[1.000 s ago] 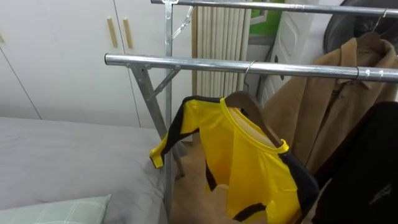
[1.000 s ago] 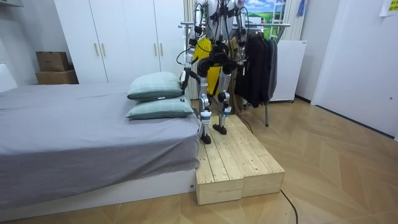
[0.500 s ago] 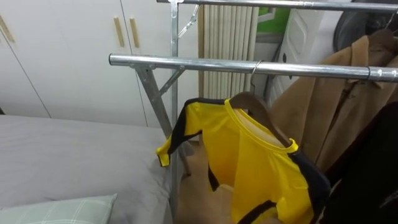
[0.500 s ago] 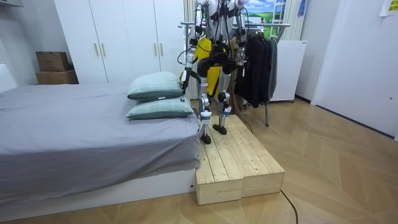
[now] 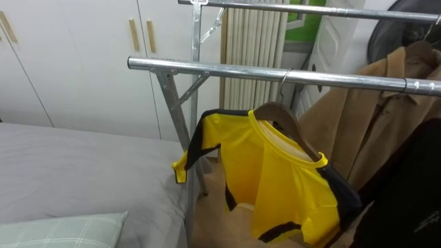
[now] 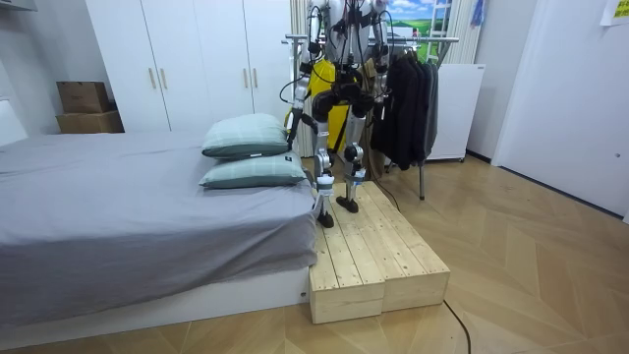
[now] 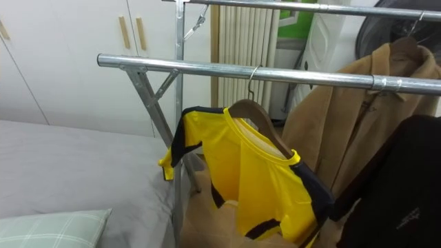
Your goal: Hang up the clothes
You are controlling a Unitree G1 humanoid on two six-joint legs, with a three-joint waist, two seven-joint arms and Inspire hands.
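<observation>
As hook [image 5: 284, 76] is seated on rail [image 5: 207, 67], yellow shirt [image 5: 275, 179] is hung at 12 o'clock, hanger [image 5: 293, 129] skewed 10-to-4; left hand [image 6: 293, 120] state cannot be told.

Bedroom setup here: white wardrobe doors [image 6: 187, 59] with pale wooden handles run along the back wall, with a pleated cream curtain [image 5: 251, 41] next to them. The big bed [image 6: 128, 226] in a grey sheet is off to my left, two pale green pillows [image 6: 246, 135] piled at its end. Herringbone wood floor [image 6: 531, 265], a raw wooden platform [image 6: 369, 251] right against the bed, cardboard boxes [image 6: 84, 108] in the far corner. Light's bright and even.
</observation>
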